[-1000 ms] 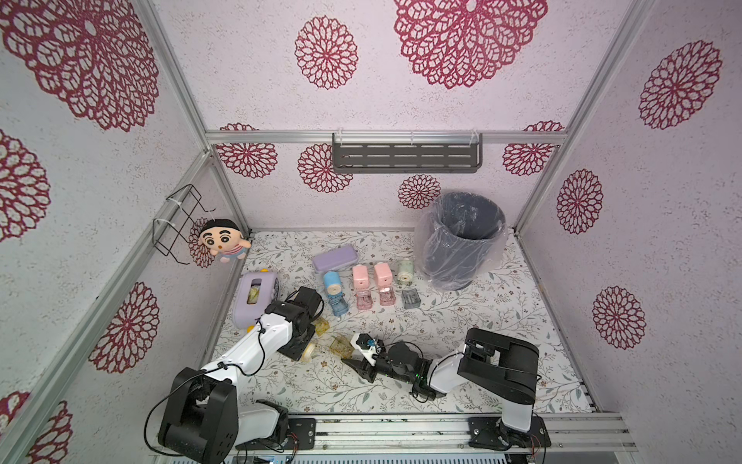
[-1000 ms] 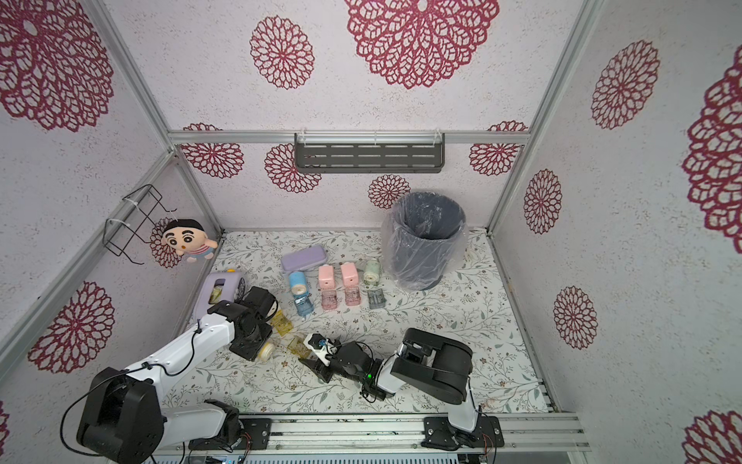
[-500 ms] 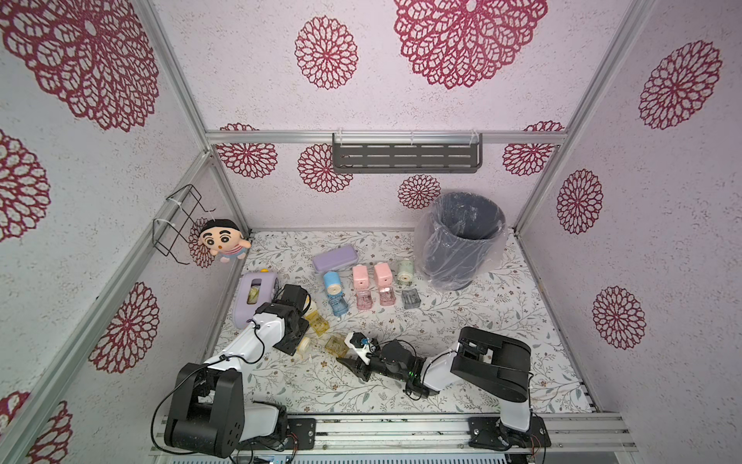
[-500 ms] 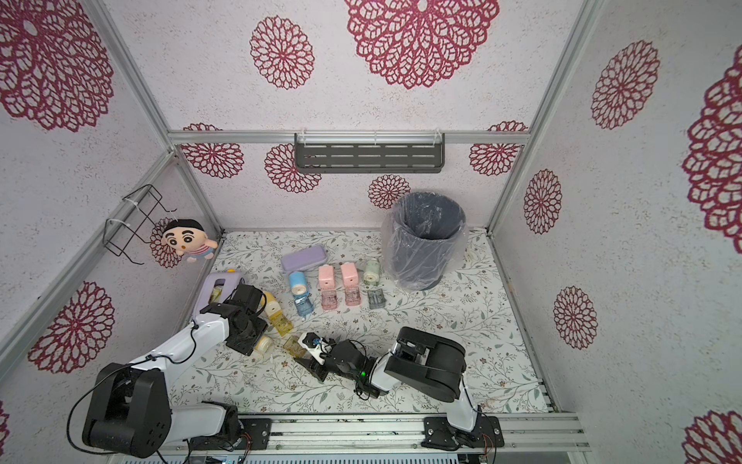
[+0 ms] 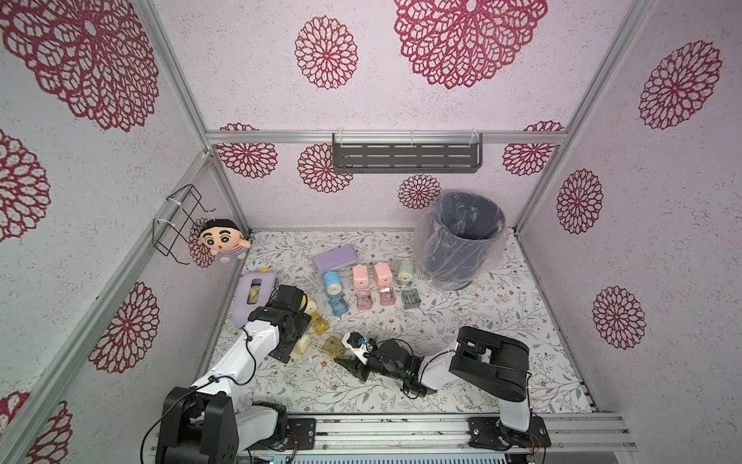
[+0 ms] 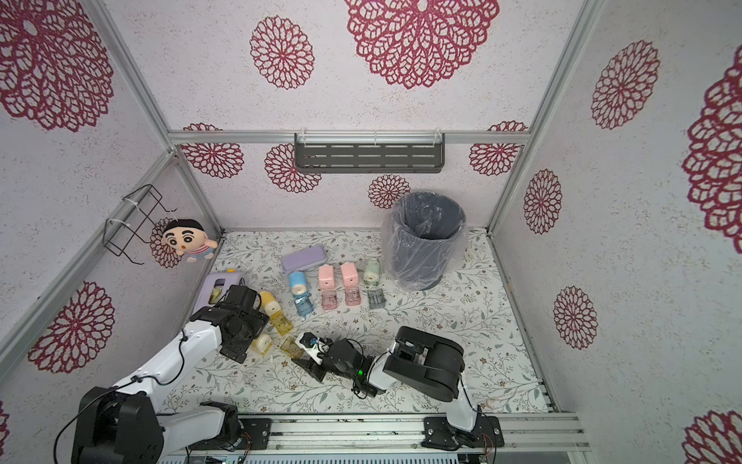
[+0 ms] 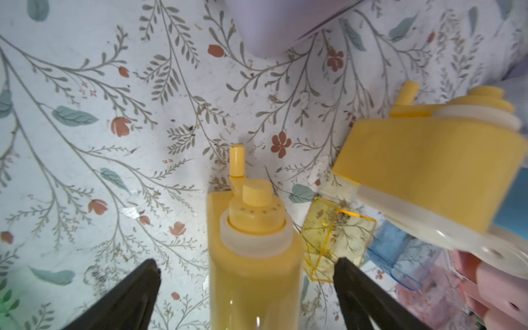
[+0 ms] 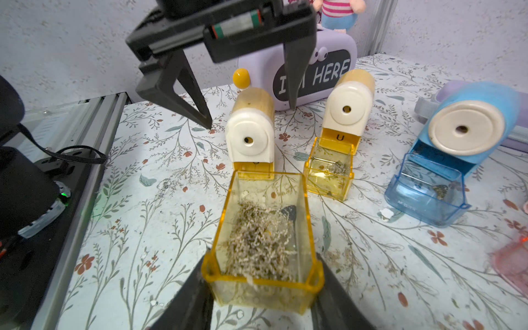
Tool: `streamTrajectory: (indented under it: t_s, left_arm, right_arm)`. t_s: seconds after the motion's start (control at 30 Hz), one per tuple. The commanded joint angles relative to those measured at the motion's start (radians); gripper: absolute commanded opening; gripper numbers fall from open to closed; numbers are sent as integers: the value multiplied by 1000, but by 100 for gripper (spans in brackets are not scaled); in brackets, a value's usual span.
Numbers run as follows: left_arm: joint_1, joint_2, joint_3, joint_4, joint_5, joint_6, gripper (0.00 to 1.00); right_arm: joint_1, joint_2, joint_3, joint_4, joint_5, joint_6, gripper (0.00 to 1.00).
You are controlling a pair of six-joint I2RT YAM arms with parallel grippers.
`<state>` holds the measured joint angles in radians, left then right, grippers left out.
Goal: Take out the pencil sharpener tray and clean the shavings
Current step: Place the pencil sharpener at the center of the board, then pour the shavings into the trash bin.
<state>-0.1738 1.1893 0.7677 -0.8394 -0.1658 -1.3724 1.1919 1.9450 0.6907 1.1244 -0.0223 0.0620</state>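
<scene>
My right gripper (image 8: 263,285) is shut on a clear yellow tray (image 8: 263,234) that holds a heap of tan shavings (image 8: 257,245). The tray is out of its yellow pencil sharpener (image 8: 250,134) and sits just in front of it, low over the table. In both top views the tray (image 5: 332,346) (image 6: 291,346) lies at the front left, with the right gripper (image 5: 340,355) to the right of it. My left gripper (image 7: 247,274) is open. Its fingers (image 8: 200,114) straddle the sharpener (image 7: 251,257) with a gap on each side.
A second yellow sharpener (image 8: 348,105) has its tray (image 8: 328,174) pulled out in front. So does a blue one (image 8: 468,128). Further right stand pink sharpeners (image 5: 360,277) and a green one (image 5: 404,270). A lined bin (image 5: 461,241) is at the back right and a purple box (image 5: 255,293) stands by the left wall.
My left gripper has opened and let go of the yellow sharpener, which stays standing between its fingers. The right gripper still holds the tray at about the same spot.
</scene>
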Motion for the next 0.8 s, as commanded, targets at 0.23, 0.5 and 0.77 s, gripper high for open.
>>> streamTrajectory:
  t_s: [0.23, 0.5, 0.77]
  left_arm:
    - [-67, -226, 30, 133, 63, 201, 97]
    - [-153, -247, 36, 382, 133, 325, 97]
    - [-230, -98, 50, 606, 201, 399, 97]
  right_arm:
    - [1, -205, -110, -22, 89, 25, 40]
    - [-16, -419, -275, -76, 205, 26, 40]
    - [-55, -690, -390, -262, 336, 44, 40]
